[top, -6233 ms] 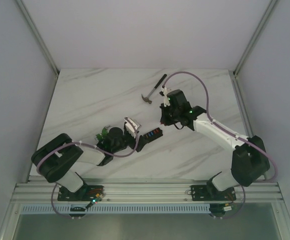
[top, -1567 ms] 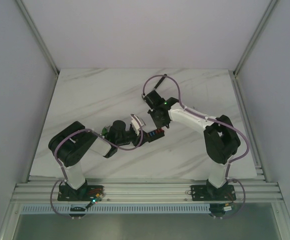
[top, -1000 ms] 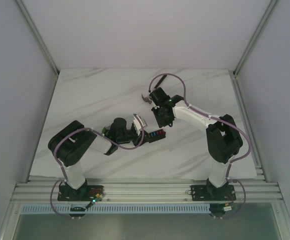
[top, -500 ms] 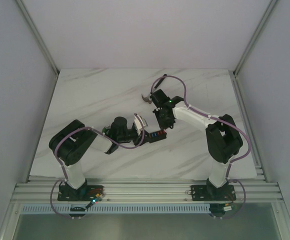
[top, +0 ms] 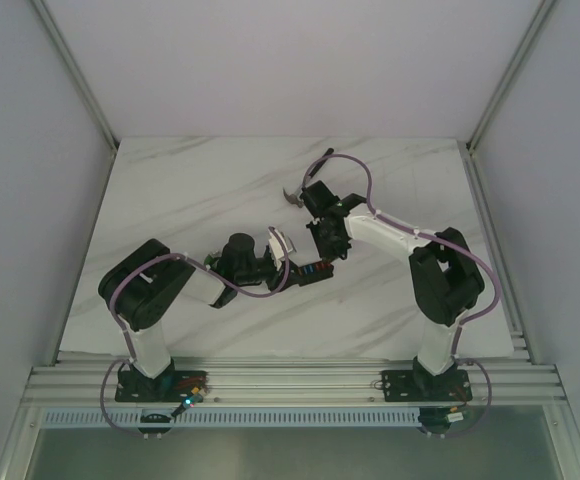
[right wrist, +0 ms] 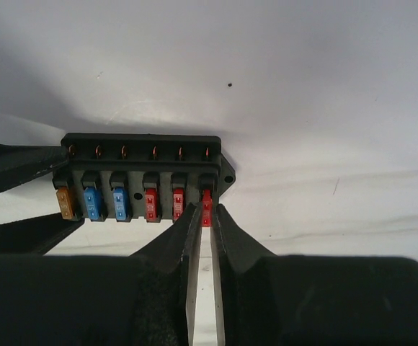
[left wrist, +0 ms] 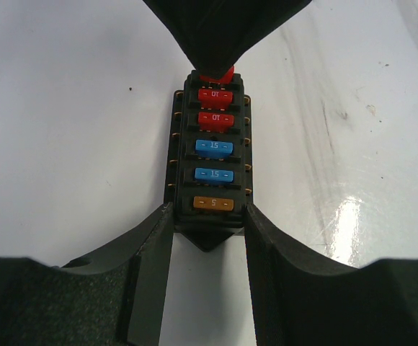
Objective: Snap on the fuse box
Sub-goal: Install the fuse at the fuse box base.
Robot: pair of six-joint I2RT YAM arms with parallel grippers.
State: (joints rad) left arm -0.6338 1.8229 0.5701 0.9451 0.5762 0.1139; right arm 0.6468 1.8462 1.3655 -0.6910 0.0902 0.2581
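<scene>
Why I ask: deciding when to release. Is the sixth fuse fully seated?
Not fully: the red fuse in the right tool stands prouder than its neighbours in the fuse box.

Left claw (left wrist: pixel 207 223), right claw (right wrist: pixel 203 213) at fuse box (left wrist: pixel 212 158) ends; free tabletop (left wrist: pixel 65 108) alongside.
</scene>
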